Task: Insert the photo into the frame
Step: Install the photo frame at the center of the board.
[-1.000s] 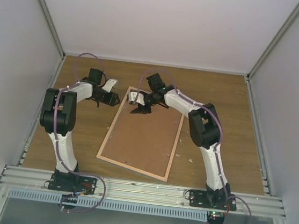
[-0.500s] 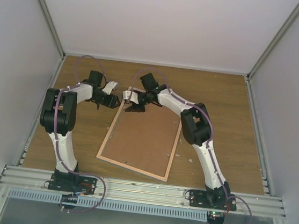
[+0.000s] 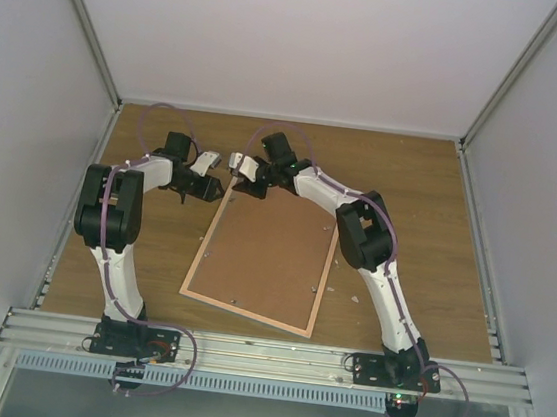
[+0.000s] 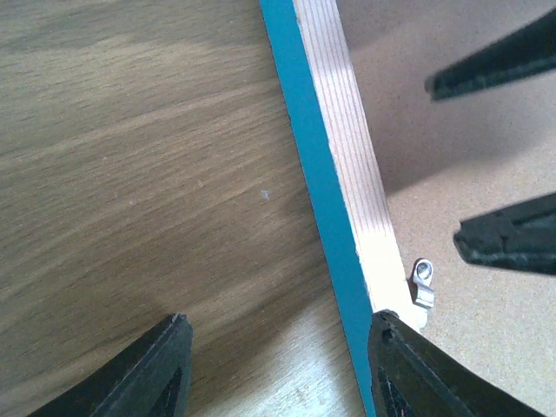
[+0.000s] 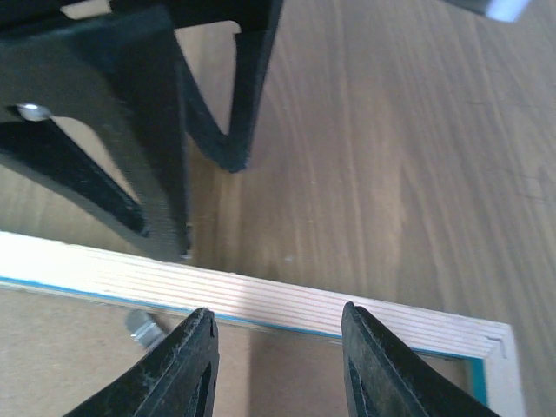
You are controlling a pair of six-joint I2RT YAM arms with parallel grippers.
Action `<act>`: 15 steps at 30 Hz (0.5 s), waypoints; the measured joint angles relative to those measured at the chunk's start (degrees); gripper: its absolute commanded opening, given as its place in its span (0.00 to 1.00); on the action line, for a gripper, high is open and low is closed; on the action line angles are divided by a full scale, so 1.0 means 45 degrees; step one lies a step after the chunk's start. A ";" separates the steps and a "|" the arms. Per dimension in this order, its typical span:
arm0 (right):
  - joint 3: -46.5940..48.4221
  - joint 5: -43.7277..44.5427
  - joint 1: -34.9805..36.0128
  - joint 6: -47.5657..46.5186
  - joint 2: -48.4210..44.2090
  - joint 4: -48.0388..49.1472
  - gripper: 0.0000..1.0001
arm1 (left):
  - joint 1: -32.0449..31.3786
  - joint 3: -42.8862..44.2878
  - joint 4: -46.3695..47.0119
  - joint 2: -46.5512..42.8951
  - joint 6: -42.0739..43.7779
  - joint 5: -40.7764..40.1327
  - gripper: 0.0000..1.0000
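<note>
1. While the frame (image 3: 263, 252) lies face down on the table (image 3: 412, 184), brown back uppermost and teal front against the wood, both grippers meet at its far left corner. The photo appears in no view, so whether it already sits under that back cannot be told.
2. Left gripper (image 3: 210, 189): jaws apart and holding nothing. One finger stands over bare table and the other over the frame's light wood edge, so the pair straddles the left side just short of the corner.
3. Right gripper (image 3: 244, 186): jaws apart and likewise empty. It hangs above the left edge just beside the same corner, with its fingertips near those of the left gripper.
4. Step in hand, as a judgement: the corner is being addressed, either to take hold of the wood edge or to work the small metal tab (image 4: 422, 282) set just inside it. To do it well, one gripper should steady the edge while the other acts. The fingers should come down squarely on the narrow wood strip, not on the brown board, and the two sets of fingertips should be kept from colliding in so tight a space.
5. Arm pose: the left arm has its elbow raised and its forearm reaching rightward toward the corner. The right arm stretches far and leftward across the frame, with its wrist tipped down.
</note>
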 measured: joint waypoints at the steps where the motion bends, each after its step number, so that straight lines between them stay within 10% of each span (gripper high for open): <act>1: 0.0000 0.0199 0.0000 -0.0024 0.0015 0.0107 0.41 | 0.0005 0.0000 0.0000 0.0000 0.0000 0.0000 0.57; 15: -0.0287 0.1161 0.0073 -0.2127 0.0267 0.0622 0.46 | 0.0000 0.0000 0.0083 0.0034 0.0000 0.0102 0.58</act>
